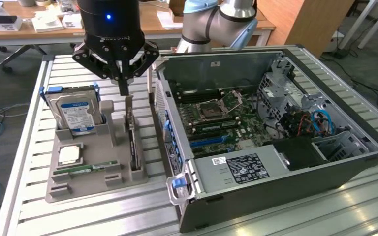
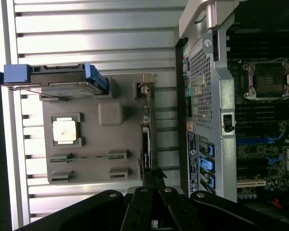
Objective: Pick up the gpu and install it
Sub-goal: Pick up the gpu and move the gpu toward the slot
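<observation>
The gpu [image 1: 132,135] is a thin dark card standing on edge in a slot of the grey holder tray [image 1: 90,184], on the side nearest the computer case. In the wrist view the gpu [image 2: 145,142] runs lengthwise, with its silver bracket [image 2: 147,83] at the end far from my fingers. My gripper [image 1: 123,91] hangs over the card with its fingers shut together and nothing between them. In the wrist view the gripper [image 2: 153,174] lines up with the card's near end. I cannot tell whether the tips touch the card.
The tray [image 2: 111,147] also holds a hard drive [image 1: 76,112] with blue rails, a CPU [image 1: 69,155] and a green memory stick [image 1: 84,168]. The open computer case [image 1: 346,167] lies at the exterior view's right, motherboard [image 1: 222,118] exposed, blue slots [image 1: 208,140] near its wall. A slatted metal table [image 1: 77,216] carries everything.
</observation>
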Controlling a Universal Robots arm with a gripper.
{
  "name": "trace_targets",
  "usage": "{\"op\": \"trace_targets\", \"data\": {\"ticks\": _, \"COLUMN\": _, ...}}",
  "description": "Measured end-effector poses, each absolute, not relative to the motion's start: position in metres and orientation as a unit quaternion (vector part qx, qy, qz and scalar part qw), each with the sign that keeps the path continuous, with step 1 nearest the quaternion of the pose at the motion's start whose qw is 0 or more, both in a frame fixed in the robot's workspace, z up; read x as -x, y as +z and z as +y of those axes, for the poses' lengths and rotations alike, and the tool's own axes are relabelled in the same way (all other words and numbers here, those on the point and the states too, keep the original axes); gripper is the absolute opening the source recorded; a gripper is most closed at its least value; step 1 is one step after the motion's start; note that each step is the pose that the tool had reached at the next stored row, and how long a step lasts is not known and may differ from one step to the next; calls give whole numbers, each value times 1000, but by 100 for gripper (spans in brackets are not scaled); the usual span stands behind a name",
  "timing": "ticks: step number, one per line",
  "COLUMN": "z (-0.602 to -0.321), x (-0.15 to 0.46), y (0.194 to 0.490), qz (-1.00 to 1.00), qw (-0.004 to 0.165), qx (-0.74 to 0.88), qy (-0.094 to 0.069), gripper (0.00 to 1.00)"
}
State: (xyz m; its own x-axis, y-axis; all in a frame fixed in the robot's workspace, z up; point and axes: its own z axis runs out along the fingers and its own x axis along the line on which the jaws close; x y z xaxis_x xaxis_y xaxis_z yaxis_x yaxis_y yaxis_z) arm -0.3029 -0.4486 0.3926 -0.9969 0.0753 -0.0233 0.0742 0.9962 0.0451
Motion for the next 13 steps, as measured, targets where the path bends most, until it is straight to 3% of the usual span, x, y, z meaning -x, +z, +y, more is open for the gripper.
{"op": "trace_targets", "data": {"ticks": 6, "z": -449, "x": 303, "y": 393, "qz": 999, "qw": 12, "qx": -37, "qy": 22, "gripper": 11}}
{"op": "trace_targets", "data": {"ticks": 8, "z": -449, "x": 303, "y": 393, "qz": 999, "qw": 12, "qx": -37, "qy": 22, "gripper": 23}}
{"op": "trace_targets", "data": {"ticks": 11, "z": -449, "x": 303, "y": 393, "qz": 999, "qw": 12, "qx": -37, "qy": 22, "gripper": 29}}
{"op": "trace_targets", "data": {"ticks": 13, "z": -449, "x": 303, "y": 393, "qz": 999, "qw": 12, "qx": -37, "qy": 22, "gripper": 41}}
